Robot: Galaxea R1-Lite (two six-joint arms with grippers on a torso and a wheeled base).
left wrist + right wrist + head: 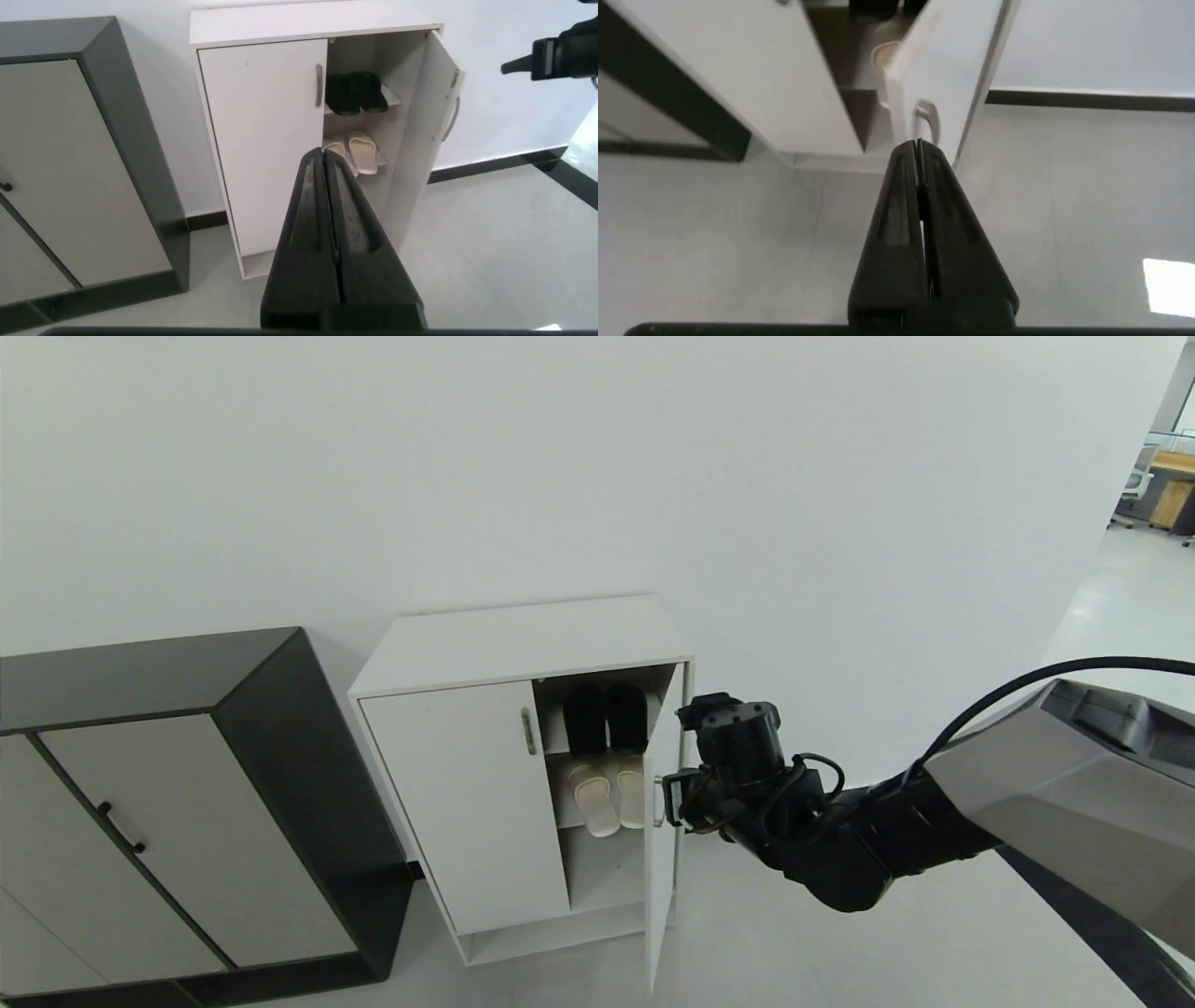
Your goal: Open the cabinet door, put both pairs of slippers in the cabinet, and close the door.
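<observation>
White cabinet (pixel 523 635) on the floor (pixel 794 943), back against the white wall (pixel 597 457). Left door (pixel 462 803) shut, with a metal handle (pixel 528 731) near its inner edge. Right door (pixel 661 859) swung wide, seen nearly edge-on from the head view. Inside, on the upper shelf, a black pair of slippers (pixel 605 719), side by side, toes inward. On the shelf below, a pale pair of slippers (pixel 607 795), also side by side, heels reaching to the shelf's front edge.

At the open door's outer face, the right jaws pressed together, tips just beside the door's handle (pixel 926 117). Cannot tell whether touching it. Right arm stretched in from the right at the level of the middle shelf.

Left jaws likewise closed, holding nothing, well back from the cabinet and pointing toward its open side.

Just left of the cabinet, a larger dark cabinet (pixel 280 728) with grey doors and a black handle (pixel 121 828). Along the foot of the wall, a black baseboard (pixel 1083 96). Far right, past the wall's end, an office space with a desk (pixel 1172 490).
</observation>
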